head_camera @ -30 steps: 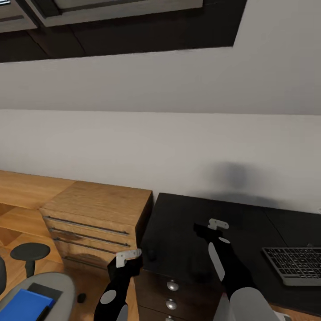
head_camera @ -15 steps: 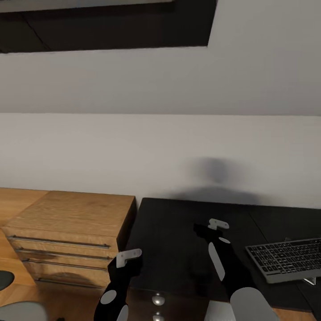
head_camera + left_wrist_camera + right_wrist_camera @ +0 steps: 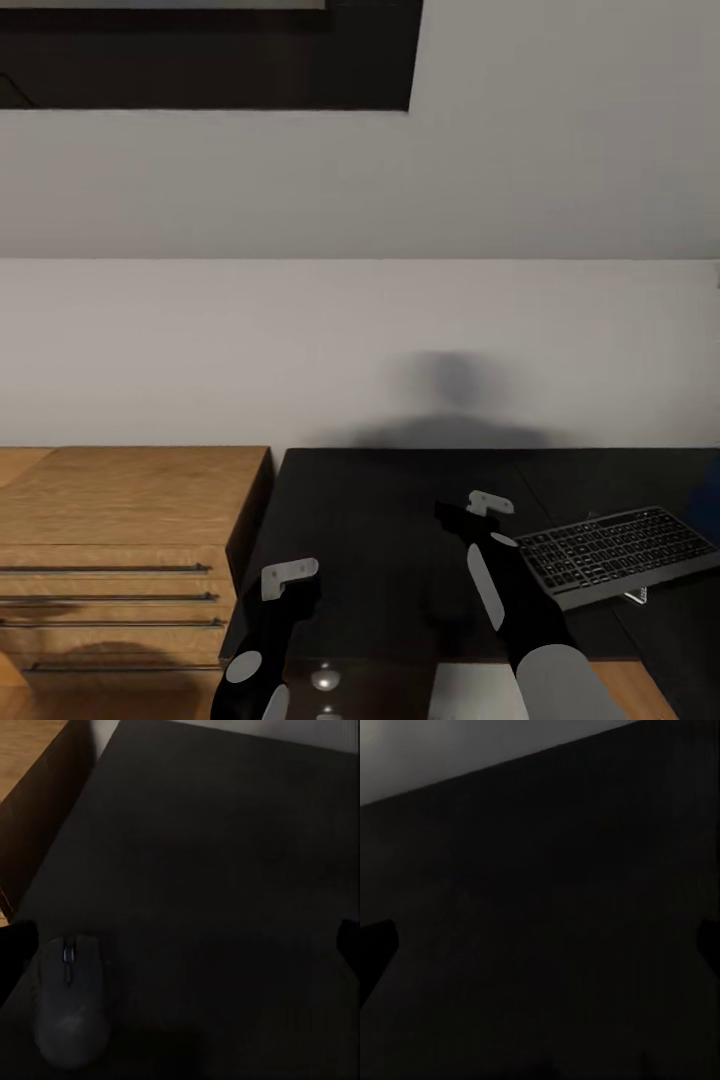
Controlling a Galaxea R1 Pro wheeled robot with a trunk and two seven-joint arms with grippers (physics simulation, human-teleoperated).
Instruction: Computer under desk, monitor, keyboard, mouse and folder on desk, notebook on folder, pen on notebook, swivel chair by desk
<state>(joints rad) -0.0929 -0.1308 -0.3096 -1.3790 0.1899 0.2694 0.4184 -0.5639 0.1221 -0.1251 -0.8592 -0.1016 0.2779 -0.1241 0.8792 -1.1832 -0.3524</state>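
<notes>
Black arms (image 3: 510, 600), grey oval patches, pale wrist brackets.

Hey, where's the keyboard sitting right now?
In the head view, the keyboard lies on the black desk at the right of the picture, angled, just right of the right arm and apart from the oak dresser at the left.

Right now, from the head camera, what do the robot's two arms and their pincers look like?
Both arms are glossy black with rounded pale grey panels along the forearms. The left arm carries an oval grey patch; the right arm has a long grey strip and a wide grey shell nearer the body. A small light grey bracket tops each wrist. No cables or markings can be made out. In the wrist views the fingertips look plain black.
</notes>
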